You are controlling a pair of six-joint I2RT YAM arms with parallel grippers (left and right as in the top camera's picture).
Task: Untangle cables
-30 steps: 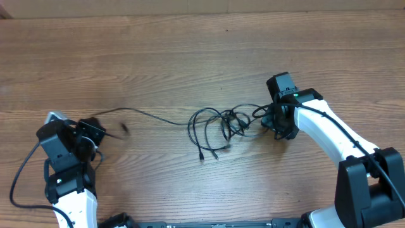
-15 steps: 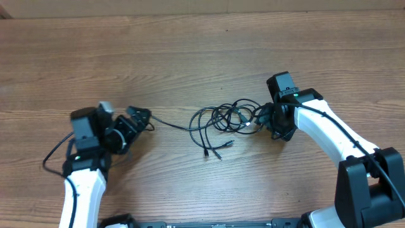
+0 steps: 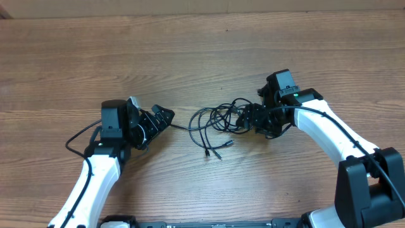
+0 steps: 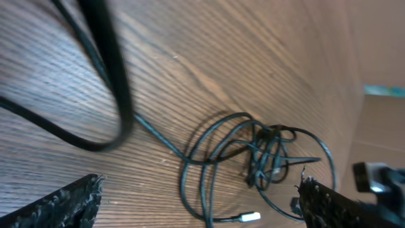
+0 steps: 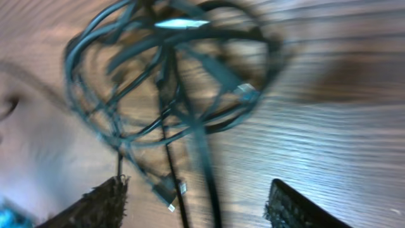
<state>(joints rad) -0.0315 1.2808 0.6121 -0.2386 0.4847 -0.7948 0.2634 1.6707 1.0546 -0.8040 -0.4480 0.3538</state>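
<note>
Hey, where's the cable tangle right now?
In the overhead view the cables lie in the middle of the table, between the grippers: close by the right gripper, with one strand running toward the left gripper.

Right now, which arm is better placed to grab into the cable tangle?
Right, probably. The right hand is open at the edge of the cables, with loops just ahead of its fingers in its wrist view. The left hand, also open, is beside only one trailing strand, away from the loops.
</note>
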